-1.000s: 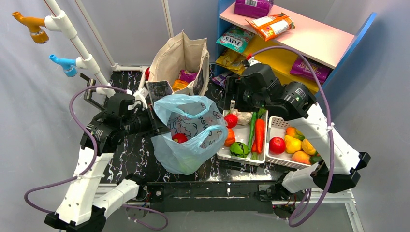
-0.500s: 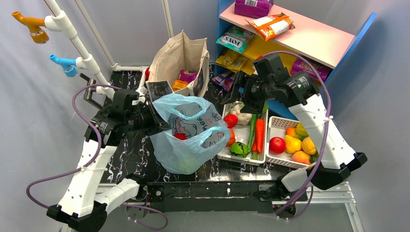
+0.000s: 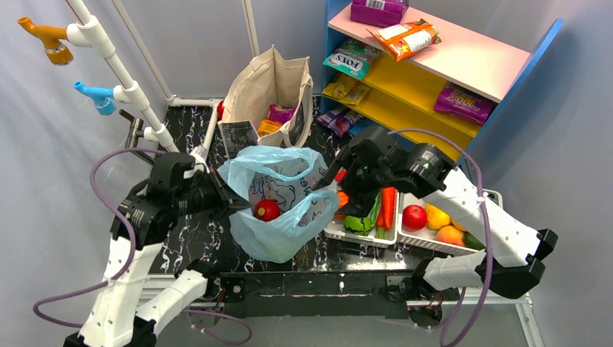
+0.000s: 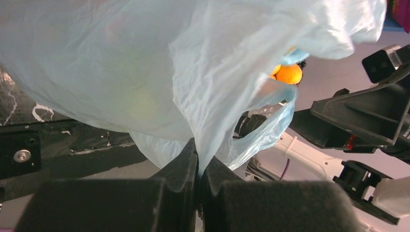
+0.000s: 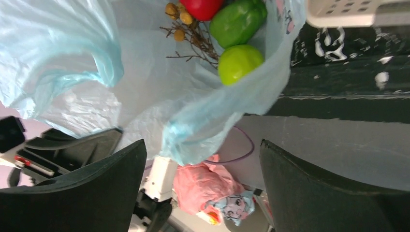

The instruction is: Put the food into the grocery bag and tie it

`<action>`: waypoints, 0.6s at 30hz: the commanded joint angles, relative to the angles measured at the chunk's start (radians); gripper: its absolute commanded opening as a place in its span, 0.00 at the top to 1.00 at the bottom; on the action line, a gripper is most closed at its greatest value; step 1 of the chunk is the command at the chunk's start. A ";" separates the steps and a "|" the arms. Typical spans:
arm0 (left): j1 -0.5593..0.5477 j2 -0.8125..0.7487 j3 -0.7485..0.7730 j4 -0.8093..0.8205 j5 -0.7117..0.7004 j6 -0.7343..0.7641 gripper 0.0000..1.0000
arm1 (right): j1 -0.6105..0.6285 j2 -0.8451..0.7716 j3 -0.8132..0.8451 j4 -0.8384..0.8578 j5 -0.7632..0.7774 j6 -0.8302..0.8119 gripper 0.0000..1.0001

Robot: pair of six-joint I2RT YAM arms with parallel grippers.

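The light-blue grocery bag stands open on the table's middle, with a red round fruit inside. My left gripper is shut on the bag's left rim; the plastic runs down between its closed jaws. My right gripper is open and empty at the bag's right handle loop. In the right wrist view the bag's blue plastic hangs ahead of my wide-open fingers, and inside it lie a red fruit, a green pepper, a green round fruit and brown balls on twigs.
Two white baskets right of the bag hold a carrot, green vegetables, a red apple and yellow-orange fruit. A beige canvas tote stands behind the bag. A shelf with snack packets is at the back right.
My right arm has swung down and left from above the baskets to the bag's right handle. My left gripper has pulled the bag's rim slightly down and left. The red fruit shows more clearly.
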 commanded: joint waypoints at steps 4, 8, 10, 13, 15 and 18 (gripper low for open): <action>-0.003 -0.061 -0.059 -0.034 0.057 -0.080 1.00 | 0.150 0.032 -0.003 0.128 0.237 0.366 0.07; -0.003 -0.038 -0.039 -0.010 0.075 -0.082 1.00 | 0.186 0.090 0.034 0.150 0.254 0.402 0.07; -0.005 -0.026 -0.038 -0.006 0.076 -0.078 1.00 | 0.192 0.118 0.043 0.156 0.250 0.405 0.09; -0.004 -0.023 -0.041 -0.004 0.073 -0.079 1.00 | 0.193 0.139 0.040 0.163 0.251 0.392 0.31; -0.003 -0.023 -0.037 -0.004 0.067 -0.078 1.00 | 0.194 0.141 0.043 0.143 0.252 0.387 0.53; -0.004 -0.025 -0.047 -0.004 0.048 -0.076 1.00 | 0.194 0.134 0.060 0.097 0.259 0.342 0.83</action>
